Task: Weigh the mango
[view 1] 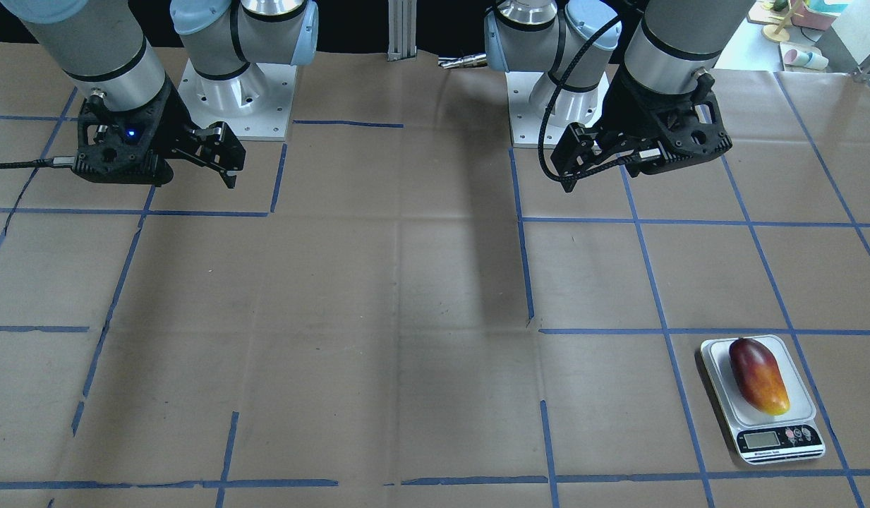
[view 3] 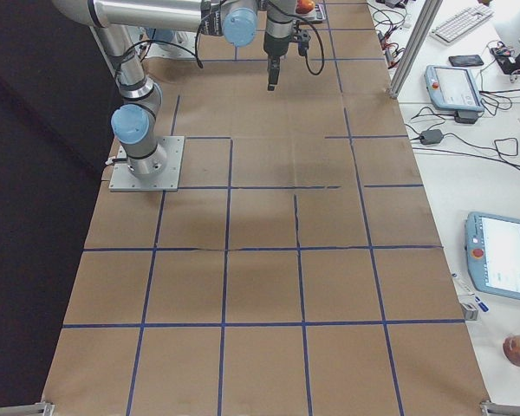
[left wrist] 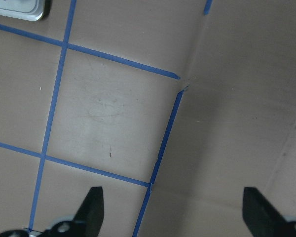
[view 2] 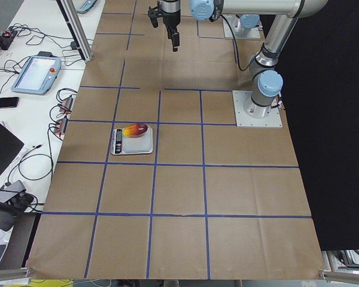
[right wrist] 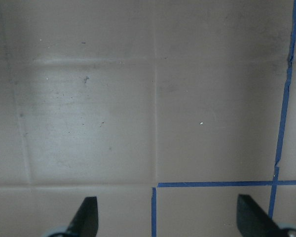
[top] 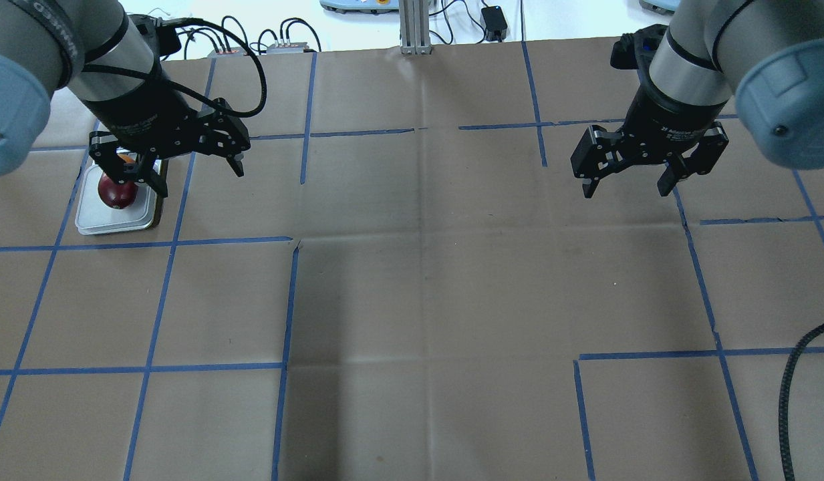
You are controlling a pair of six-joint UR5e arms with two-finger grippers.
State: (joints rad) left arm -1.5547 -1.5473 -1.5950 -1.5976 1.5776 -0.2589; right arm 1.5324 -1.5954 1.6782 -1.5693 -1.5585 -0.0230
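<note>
Mango [view 1: 759, 376] lay on the scale [view 1: 805, 398], long axis along the platform, orange-yellow end toward the display. Left end effector [top: 199, 179] was the nearer, fingers apart and empty, raised and back toward the base. Right end effector [top: 624, 190], also apart, hung well across the worktop [view 1: 406, 317]. Placement judged done.

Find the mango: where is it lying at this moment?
In the front-facing view the mango lies lengthwise on the scale at lower right, on the robot's left side. Its yellow end points toward the display.
</note>
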